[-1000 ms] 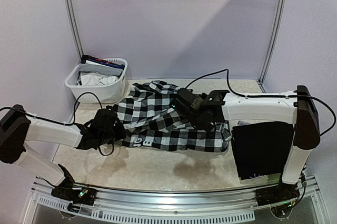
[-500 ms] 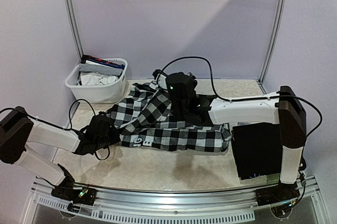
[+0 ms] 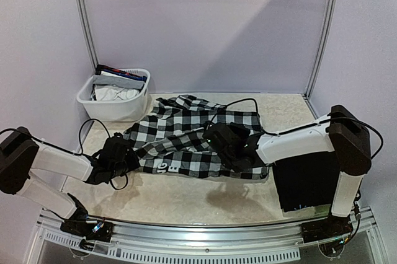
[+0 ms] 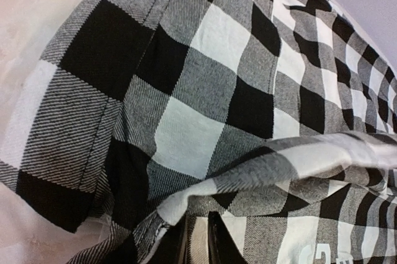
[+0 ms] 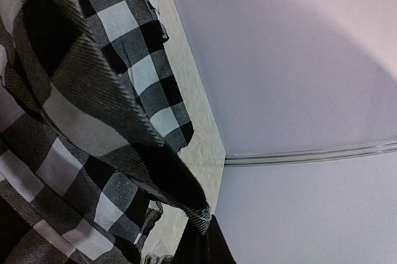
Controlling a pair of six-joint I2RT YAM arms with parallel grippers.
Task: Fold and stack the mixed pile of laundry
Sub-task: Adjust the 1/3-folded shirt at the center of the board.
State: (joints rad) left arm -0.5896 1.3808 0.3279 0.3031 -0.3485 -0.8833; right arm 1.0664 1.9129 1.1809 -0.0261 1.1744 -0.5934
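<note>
You're pinching the checkered shirt (image 3: 186, 143), lying spread mid-table (image 3: 186, 199), with left gripper (image 4: 197, 242) and right gripper (image 5: 206, 242) both pressed together on thin folds, so you're risking cloth slipping free or bunching if the arms pull unevenly.

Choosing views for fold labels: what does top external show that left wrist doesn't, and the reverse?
Only top external: the white basket at far left, the black garment lying flat at right, both arms, and the right gripper raised over the checkered shirt. Only left wrist: the left gripper shut on a fold of the shirt, with the weave seen close up. Both: the checkered shirt and the white lettering near its edge.
</note>
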